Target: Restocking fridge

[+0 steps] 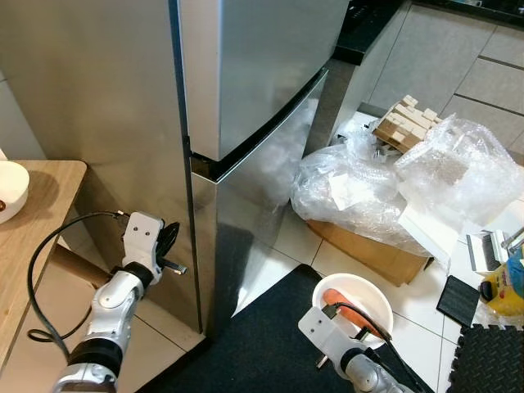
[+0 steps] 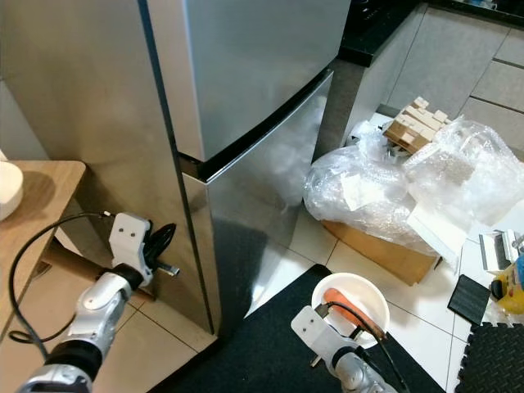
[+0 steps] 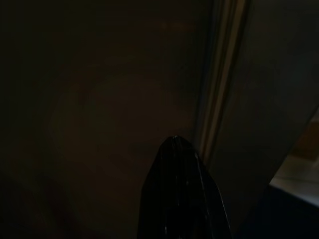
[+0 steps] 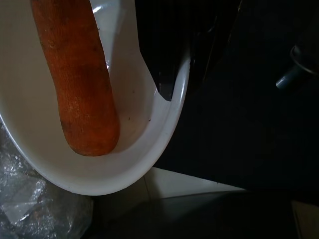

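Fridge [image 1: 246, 74] doors are shut in the left eye view, steel, with a dark seam between the upper and lower door. The left end effector [image 1: 169, 246] sits at the front left corner of the lower door, just below that seam, fingers against the door edge and pressed together. A wooden tabletop [image 1: 33, 237] stands to the left with a white dish [image 1: 11, 190] on it. Low in the frame, the right end effector [image 1: 368, 326] is clenched on the rim of a white bowl [image 1: 372, 296] holding a carrot [image 1: 348, 309], above a black mat [image 1: 270, 344]. Plastic wrap [image 1: 368, 188] lies heaped over a cardboard box [image 1: 372, 250] to the right. The right eye view shows the same layout. The left wrist view is very dark: the closed black fingers point at a vertical door edge. The right wrist view shows the carrot [image 4: 79, 74] lying in the bowl [image 4: 124, 169], a black finger [image 4: 172, 74] pinching its rim.
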Motion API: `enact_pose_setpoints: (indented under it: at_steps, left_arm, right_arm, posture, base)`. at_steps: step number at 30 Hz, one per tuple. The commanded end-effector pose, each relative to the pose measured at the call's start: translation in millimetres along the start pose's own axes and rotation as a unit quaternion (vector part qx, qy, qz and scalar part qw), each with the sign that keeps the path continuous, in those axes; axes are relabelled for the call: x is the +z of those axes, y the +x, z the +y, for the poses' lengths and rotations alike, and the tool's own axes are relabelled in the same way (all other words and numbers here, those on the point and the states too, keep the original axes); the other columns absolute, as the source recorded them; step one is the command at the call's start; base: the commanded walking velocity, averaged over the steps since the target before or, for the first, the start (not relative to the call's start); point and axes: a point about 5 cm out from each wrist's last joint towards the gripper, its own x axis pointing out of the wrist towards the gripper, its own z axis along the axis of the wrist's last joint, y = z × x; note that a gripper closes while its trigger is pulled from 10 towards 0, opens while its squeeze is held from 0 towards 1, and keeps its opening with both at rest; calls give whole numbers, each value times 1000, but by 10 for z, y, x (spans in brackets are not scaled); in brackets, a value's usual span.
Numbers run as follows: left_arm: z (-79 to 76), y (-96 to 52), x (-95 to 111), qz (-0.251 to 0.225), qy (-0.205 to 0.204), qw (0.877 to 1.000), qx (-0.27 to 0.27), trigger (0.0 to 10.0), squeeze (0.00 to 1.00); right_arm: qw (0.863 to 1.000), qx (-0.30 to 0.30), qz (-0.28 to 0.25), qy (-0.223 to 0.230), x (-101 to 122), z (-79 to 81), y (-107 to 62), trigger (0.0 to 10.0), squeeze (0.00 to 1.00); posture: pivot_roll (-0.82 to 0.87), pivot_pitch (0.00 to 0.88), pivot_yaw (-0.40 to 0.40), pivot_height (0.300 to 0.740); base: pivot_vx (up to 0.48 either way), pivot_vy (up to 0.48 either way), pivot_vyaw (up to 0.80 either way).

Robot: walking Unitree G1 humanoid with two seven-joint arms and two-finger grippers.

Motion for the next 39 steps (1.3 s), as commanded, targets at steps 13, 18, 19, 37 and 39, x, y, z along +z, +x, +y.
enact_pose_setpoints:
  at_steps: [13,18,19,37,39]
  left_arm:
    - [-233,121,-23,17,-16,998,-63,10000,0]
    - [-178,157,-5,26,11,998,-49,10000,0]
    - [-159,166,3,27,14,999,-43,10000,0]
    - [42,252,105,36,52,998,20,10000,0]
    - [52,251,106,36,54,998,27,10000,0]
  right_arm:
    - [1000,-2,0,-2,-27,-22,-13,10000,0]
    - [1000,-3,1,0,-26,-21,-12,10000,0]
    - [1000,-4,1,0,-26,-21,-12,10000,0]
    - [1000,-5,2,0,-40,-24,-19,10000,0]
    - [1000,-5,3,0,-43,-25,-20,10000,0]
  posture:
    - [-74,126,-85,740]
    - [-75,128,-84,740]
    - [-75,128,-84,740]
    - [-80,140,-79,740]
    - [-81,141,-79,740]
  base:
    - [0,0,0]
    - [0,0,0]
    - [0,0,0]
    - [0,0,0]
    - [0,0,0]
